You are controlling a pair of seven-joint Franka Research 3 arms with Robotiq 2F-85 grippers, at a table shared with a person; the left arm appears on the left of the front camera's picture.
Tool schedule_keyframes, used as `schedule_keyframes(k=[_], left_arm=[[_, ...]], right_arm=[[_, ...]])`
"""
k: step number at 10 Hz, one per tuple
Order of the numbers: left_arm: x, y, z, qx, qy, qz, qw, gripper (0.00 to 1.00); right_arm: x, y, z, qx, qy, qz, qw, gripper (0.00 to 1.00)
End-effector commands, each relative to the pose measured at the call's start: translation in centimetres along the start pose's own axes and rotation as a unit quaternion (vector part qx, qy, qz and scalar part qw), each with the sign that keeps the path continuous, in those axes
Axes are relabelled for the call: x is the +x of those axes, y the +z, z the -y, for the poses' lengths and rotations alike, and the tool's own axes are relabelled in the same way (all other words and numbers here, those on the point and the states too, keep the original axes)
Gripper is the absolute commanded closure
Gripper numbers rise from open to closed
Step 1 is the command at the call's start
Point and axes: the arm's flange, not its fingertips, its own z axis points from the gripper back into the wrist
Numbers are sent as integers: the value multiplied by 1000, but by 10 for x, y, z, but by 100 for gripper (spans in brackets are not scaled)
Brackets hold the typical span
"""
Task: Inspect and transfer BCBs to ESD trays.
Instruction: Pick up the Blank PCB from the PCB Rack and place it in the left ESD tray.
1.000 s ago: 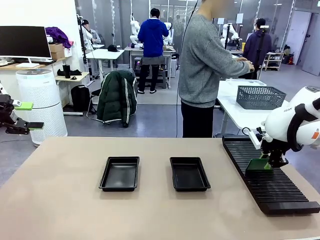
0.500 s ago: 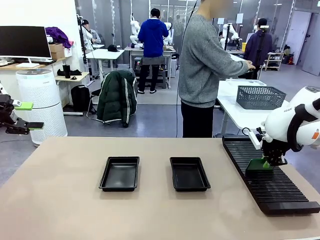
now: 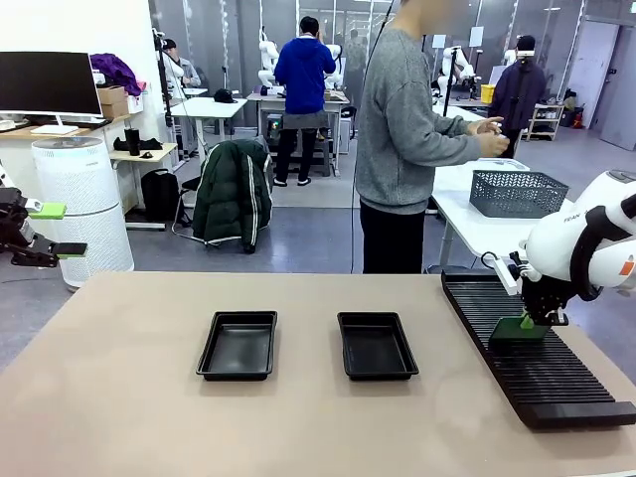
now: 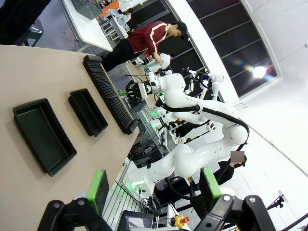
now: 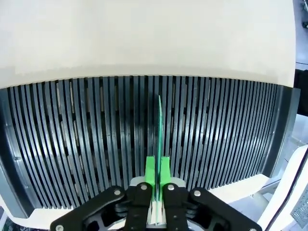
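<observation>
Beside the ESD trays (image 3: 237, 377), a rack (image 3: 556, 383) holds one BCB (image 3: 507, 334).

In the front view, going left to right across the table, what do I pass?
left gripper → left ESD tray → right ESD tray → black slotted rack

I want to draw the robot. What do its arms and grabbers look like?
The right arm is round, glossy white, with grey lettering and an orange mark; a thin black cable loops at its wrist. The left gripper and right gripper are black, with visible bolts and two fingers ending in bright green pads.
</observation>
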Motion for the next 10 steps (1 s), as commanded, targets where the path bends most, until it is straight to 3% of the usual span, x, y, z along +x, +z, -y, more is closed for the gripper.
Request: schedule_keyframes(k=[1, 6, 10], left_arm=[[0, 1, 0, -1, 4, 3, 1000, 0], [0, 1, 0, -1, 4, 3, 1000, 0], [0, 1, 0, -1, 4, 3, 1000, 0]], right_arm=[[0, -4, -1, 3, -6, -6, 1000, 100], [0, -1, 5, 8, -12, -1, 1000, 100], [-2, 30, 18, 25, -10, 4, 1000, 100]])
